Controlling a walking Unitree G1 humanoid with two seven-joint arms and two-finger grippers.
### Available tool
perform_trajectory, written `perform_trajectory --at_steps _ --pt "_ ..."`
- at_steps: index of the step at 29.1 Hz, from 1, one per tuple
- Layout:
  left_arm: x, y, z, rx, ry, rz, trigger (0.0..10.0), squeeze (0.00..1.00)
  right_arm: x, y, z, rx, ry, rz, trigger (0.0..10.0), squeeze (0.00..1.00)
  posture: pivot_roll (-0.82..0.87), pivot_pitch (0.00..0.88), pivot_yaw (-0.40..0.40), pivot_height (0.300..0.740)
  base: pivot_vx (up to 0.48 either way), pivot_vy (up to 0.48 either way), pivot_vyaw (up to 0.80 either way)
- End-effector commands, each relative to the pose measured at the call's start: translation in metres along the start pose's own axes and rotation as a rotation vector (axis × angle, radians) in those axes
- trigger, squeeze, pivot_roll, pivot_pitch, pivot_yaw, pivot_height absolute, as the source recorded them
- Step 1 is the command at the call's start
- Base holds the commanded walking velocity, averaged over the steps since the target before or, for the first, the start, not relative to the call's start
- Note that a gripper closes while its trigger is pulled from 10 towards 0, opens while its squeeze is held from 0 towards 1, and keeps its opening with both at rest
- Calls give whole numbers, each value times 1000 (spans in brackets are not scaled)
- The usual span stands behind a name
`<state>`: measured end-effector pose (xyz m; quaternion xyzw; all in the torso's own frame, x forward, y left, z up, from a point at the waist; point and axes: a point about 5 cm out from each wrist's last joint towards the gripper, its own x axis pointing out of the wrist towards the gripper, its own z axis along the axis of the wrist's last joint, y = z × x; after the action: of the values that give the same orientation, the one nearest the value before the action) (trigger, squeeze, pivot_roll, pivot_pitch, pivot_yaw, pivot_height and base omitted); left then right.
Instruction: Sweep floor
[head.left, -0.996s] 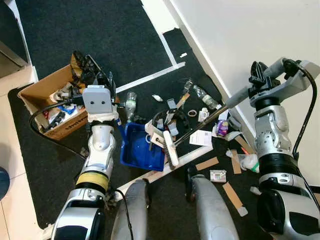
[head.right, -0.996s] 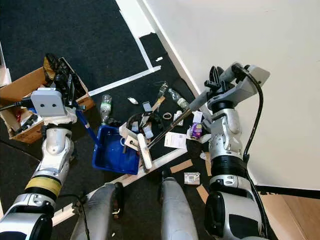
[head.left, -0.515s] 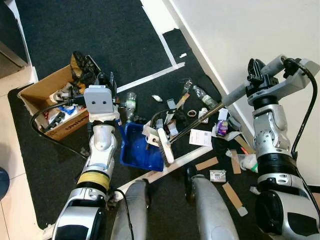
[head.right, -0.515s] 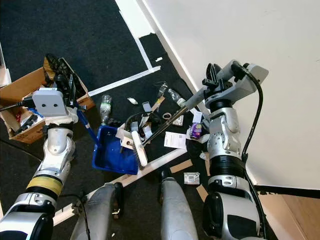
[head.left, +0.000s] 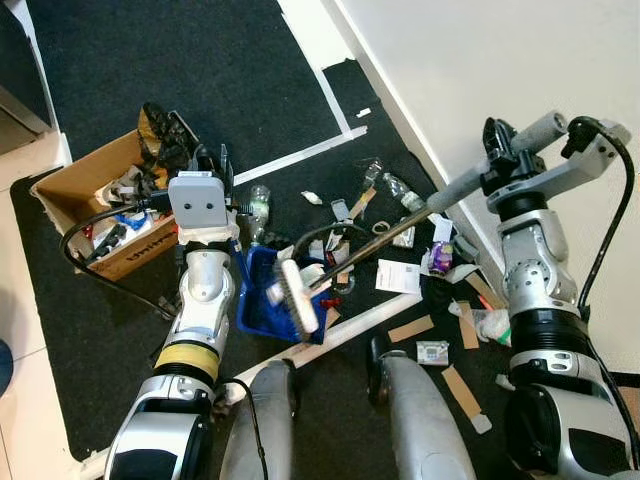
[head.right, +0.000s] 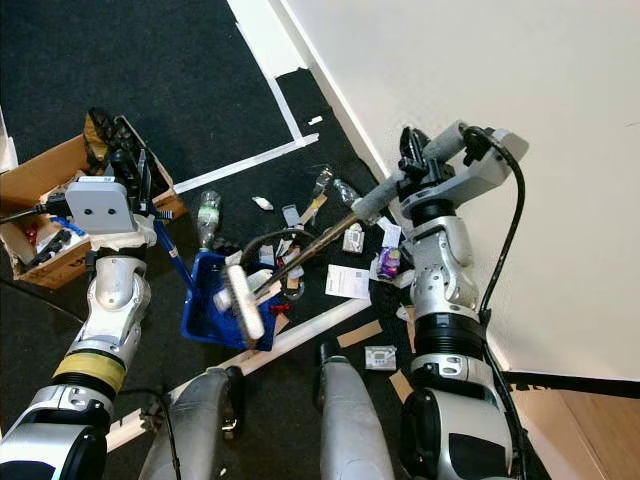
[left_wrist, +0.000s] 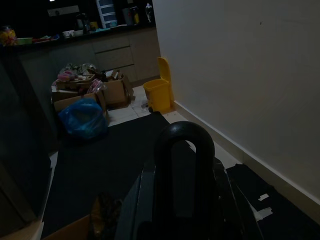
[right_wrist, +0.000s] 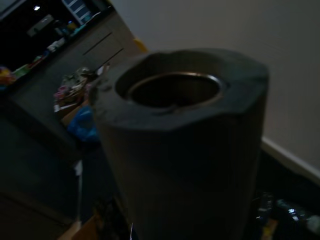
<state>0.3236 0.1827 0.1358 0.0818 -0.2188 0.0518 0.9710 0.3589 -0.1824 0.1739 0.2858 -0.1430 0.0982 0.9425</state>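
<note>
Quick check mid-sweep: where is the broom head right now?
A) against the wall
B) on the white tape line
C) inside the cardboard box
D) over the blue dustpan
D: the broom head lies across the blue dustpan, which the left gripper holds by its handle.

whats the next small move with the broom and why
Probably lift the broom head back out of the blue dustpan that the left gripper holds and reach toward the wall; the paper and bottles lie unswept there.
</note>
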Motion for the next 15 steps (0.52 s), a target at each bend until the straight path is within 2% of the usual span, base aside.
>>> perform_trajectory --at_steps 1,7,15 --pt "-30 -1 -36 26 210 -17 10000 0 -4 -2 0 21 -5 2 10000 0 57 315 -63 740 0 0 0" --pt "-30 -1 -36 27 212 -16 10000 0 -4 -6 8 -2 -20 -6 10000 0 58 315 -62 740 0 0 0" --pt "-37 3 -44 -16 262 36 10000 0 -2 -20 41 13 -121 -30 10000 0 49 309 -72 740 0 0 0"
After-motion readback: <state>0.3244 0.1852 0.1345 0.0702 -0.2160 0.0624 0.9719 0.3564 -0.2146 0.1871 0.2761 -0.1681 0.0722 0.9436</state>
